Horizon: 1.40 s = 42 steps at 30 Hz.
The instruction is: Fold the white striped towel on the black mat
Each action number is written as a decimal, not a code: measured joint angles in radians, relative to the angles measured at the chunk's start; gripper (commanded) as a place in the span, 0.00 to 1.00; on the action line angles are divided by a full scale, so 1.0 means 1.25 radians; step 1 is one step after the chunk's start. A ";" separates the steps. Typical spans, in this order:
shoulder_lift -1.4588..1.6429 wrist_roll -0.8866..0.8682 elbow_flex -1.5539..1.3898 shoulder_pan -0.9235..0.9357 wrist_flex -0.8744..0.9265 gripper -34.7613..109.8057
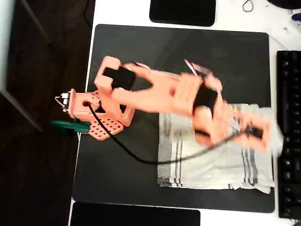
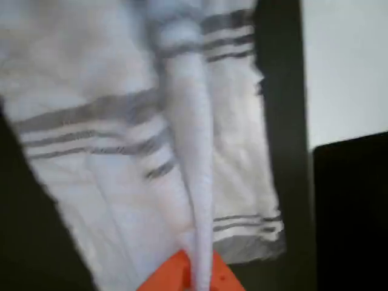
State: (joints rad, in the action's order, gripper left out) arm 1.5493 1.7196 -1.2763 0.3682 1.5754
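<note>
- The mat (image 1: 141,179) is filling mid-frame in the overhead view.
- The towel (image 1: 211,165) is lying at its lower right.
- An edge is being pinched and lifted by the gripper (image 2: 191,267); carrying across is judged next.

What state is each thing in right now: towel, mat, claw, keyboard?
white striped towel: lying on the mat, wrinkled, one part pulled up into a twisted strand in the wrist view.
black mat: flat on the table, under the towel.
claw: over the towel's right side, blurred, apparently pinching cloth.
keyboard: at the right edge, untouched.
</note>
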 measured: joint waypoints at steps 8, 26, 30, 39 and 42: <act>-0.139 0.083 -0.048 0.102 -0.222 0.31; 0.009 0.125 -0.277 0.183 -0.358 0.34; 0.136 0.135 -0.443 0.190 -0.394 0.33; 0.369 0.110 -0.729 0.101 -0.466 0.27; 0.453 0.077 -0.817 0.044 -0.479 0.24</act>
State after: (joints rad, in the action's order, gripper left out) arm 2.1154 1.8162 -2.2979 0.4234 0.9771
